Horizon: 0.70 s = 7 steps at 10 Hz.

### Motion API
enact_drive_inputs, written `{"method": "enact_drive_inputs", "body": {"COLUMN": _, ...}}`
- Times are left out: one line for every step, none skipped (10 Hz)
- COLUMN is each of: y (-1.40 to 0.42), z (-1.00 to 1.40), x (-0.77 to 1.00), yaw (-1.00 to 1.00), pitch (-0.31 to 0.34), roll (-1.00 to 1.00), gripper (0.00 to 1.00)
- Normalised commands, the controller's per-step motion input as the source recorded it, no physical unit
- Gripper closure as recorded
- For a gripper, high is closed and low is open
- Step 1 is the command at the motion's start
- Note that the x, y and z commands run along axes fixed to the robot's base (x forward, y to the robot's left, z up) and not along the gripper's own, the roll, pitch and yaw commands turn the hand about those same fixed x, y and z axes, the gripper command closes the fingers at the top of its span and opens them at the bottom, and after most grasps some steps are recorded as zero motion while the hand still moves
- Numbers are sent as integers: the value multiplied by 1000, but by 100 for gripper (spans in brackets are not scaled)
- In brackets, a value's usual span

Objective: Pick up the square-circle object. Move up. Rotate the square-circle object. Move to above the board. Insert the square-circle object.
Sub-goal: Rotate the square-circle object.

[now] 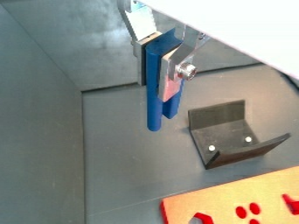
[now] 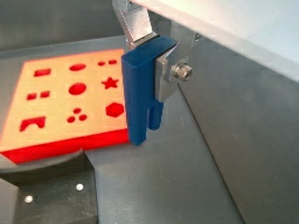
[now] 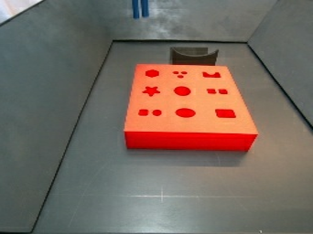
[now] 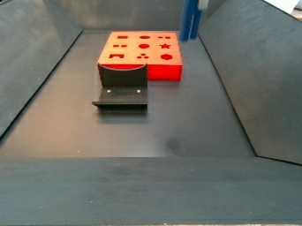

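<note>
The end effector (image 2: 149, 52) was clamped on the blue square-circle object (image 2: 142, 92), held upright above the surface, beside the board (image 2: 65, 92).

The gripper (image 2: 149, 52) has flat silver fingers, apparently one screw each.
</note>
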Motion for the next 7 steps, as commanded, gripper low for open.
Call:
{"method": "enact_drive_inputs", "body": {"y": -37, "z": 252, "x": 19, "yaw": 16, "pitch": 90, "roll": 74, "gripper": 100}}
{"method": "enact_drive_inputs", "body": {"y": 0, "z": 0, "x": 0, "yaw": 1000, "pitch": 54, "roll": 112, "gripper": 100}}
{"method": "enact_drive_inputs", "body": {"y": 3, "z": -46, "x": 12, "yaw": 1000, "pitch": 50, "roll": 116, "gripper": 100}}
{"method": "enact_drive_inputs", "body": {"y": -2, "z": -24, "x": 17, "yaw": 881, "pitch": 47, "roll": 124, "gripper": 100}}
{"method": "enact_drive_inputs", "body": {"y": -1, "z": -22, "x": 18, "yaw": 627, "pitch": 42, "roll": 94, "gripper": 100}}
{"method": "enact_drive_inputs", "body": {"y": -3, "z": -11, "x": 21, "yaw": 343, "pitch": 31, "roll": 53, "gripper": 100}}
{"method": "enact_drive_inputs", "body": {"y": 1, "z": -7, "x": 21, "yaw": 240, "pitch": 28, "roll": 40, "gripper": 100}}
